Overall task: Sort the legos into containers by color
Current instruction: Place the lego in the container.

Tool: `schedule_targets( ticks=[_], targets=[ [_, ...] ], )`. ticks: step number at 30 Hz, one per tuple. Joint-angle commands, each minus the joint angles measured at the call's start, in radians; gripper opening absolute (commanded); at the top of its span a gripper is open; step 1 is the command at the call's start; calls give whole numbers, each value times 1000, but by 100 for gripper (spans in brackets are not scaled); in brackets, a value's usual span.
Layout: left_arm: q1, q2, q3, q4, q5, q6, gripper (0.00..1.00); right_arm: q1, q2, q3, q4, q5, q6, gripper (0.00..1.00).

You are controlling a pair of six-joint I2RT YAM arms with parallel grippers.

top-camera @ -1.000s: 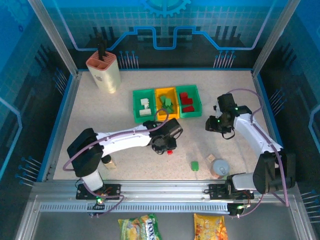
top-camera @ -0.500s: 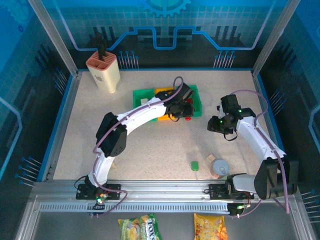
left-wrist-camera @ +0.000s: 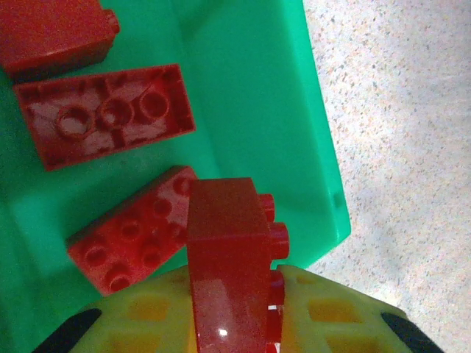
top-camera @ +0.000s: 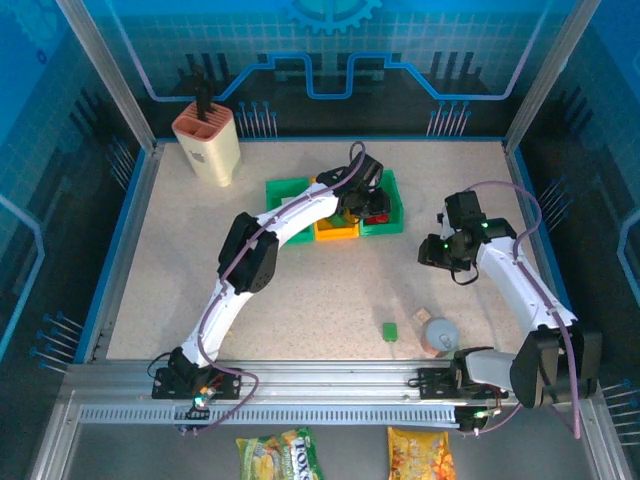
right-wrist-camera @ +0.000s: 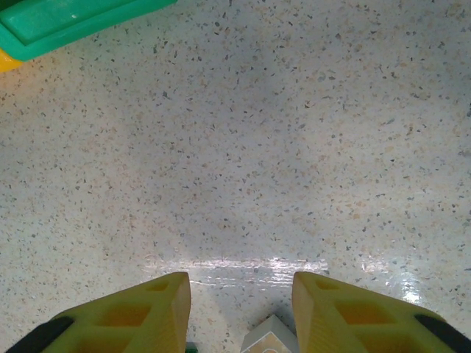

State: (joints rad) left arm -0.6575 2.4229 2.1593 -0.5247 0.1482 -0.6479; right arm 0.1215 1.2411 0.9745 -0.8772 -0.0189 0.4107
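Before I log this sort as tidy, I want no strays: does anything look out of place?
Yes: one green lego lies loose on the table, apart from the bins, left of the grey cup. A small pale block sits beside that cup too.

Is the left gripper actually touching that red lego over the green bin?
Touching. The left wrist view shows the red lego clamped between the left gripper's yellow fingers, both pressed against its sides, above the green bin.
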Motion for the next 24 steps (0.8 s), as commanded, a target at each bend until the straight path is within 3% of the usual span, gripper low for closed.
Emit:
schedule_targets(
  ticks=[1,10,16,24],
  targets=[
    [18,23,41,72,76,-4,28,-16,-17,29,-37,4,1,42],
    [33,73,67,140,110,-39,29,-16,-22,42,-51,15,-13,42],
    [38,87,94,133,117,-41,43,-19,-29,48,-59,19,-14,42],
    [38,36,72,116,108,-30,46,-19,-34,46,-62,12,-13,42]
  ],
)
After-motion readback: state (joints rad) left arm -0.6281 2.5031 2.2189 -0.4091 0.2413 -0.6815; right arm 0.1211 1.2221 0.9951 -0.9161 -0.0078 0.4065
